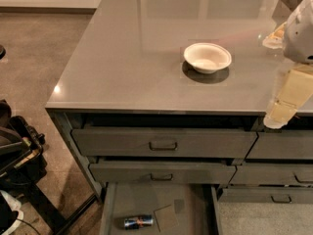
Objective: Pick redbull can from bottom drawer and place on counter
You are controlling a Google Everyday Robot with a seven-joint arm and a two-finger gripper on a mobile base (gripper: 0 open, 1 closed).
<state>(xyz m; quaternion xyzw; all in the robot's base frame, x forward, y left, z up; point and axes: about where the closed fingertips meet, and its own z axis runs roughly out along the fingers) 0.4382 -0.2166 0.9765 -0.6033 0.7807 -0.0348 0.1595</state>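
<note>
The redbull can (pixel 138 222) lay unpicked in the bottom drawer (pixel 142 199); the gripper (pixel 282 112), open, hung by the counter (pixel 122 58).

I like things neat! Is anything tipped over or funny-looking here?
Yes: the redbull can lies on its side in the open bottom drawer, not standing. The gripper hangs by the front edge of the counter, far from the can.
</note>
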